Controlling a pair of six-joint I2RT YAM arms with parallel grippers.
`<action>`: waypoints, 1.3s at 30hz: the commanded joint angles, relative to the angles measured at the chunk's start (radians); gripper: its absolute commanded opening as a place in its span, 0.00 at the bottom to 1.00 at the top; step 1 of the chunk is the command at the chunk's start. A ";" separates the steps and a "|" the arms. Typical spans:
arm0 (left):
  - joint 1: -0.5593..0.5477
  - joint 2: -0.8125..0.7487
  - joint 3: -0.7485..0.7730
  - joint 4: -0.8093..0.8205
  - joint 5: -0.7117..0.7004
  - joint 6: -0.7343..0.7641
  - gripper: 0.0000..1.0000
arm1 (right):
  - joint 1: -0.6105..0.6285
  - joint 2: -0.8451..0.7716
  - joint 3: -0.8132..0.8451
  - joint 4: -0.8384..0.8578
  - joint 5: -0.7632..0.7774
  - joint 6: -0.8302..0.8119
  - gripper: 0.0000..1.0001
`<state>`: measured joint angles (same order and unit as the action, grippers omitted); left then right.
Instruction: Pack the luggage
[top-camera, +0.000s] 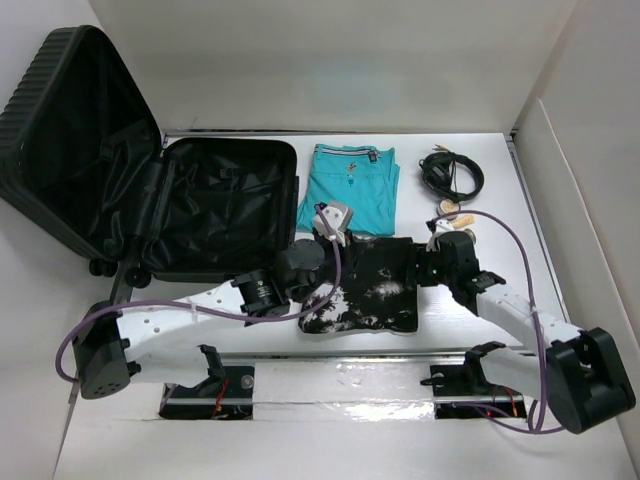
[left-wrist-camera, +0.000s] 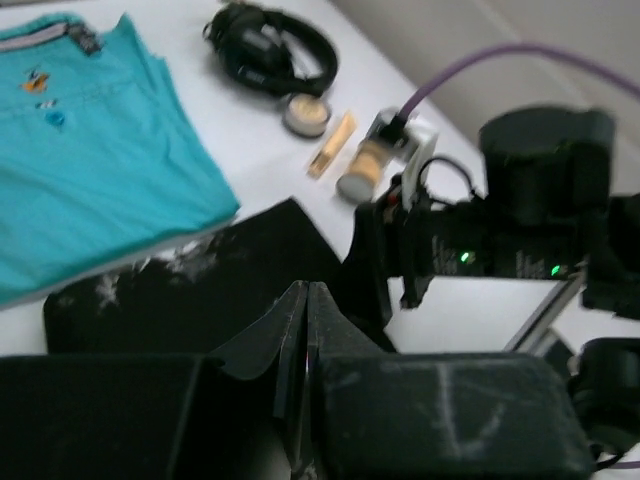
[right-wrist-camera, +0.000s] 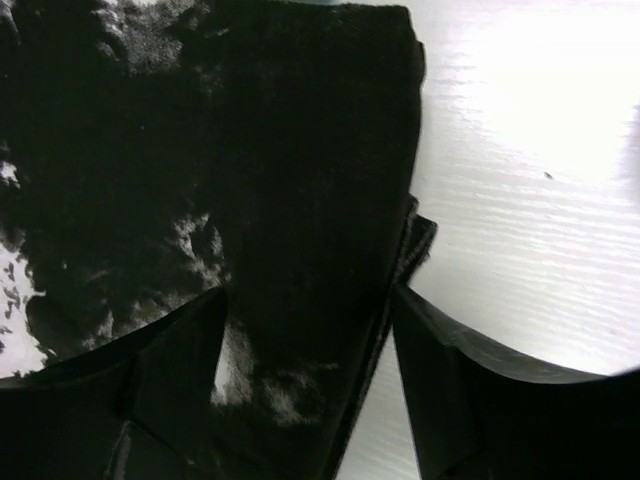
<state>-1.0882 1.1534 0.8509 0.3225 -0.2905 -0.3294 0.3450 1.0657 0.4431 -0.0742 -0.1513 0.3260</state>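
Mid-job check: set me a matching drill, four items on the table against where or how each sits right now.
Things:
1 luggage
2 teal shirt
3 headphones
4 black garment

Place or state:
A back right corner
B open, far left
C white-flecked, centre
D folded, beside the luggage

Pairs: 1-B, 2-D, 3-A, 4-C

Luggage (top-camera: 215, 205): black hard-shell suitcase, ribbed shell, open at far left of table (top-camera: 408, 160). Base half flat, dark fabric lining facing up. Lid raised, tilted leftward. Small caster wheels at near-left edge.
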 joint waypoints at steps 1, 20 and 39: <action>-0.026 0.006 0.024 -0.096 -0.263 0.053 0.00 | -0.017 0.045 0.000 0.139 -0.051 0.012 0.64; 0.034 -0.064 -0.193 -0.404 -0.110 -0.252 0.83 | -0.153 -0.036 -0.040 0.163 0.120 0.018 0.00; 0.206 0.256 -0.185 -0.062 0.125 -0.281 0.59 | -0.075 -0.266 -0.058 0.148 0.114 -0.001 0.89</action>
<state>-0.8871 1.3819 0.6197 0.1844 -0.1802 -0.5941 0.2504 0.8108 0.3931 0.0380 -0.0360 0.3408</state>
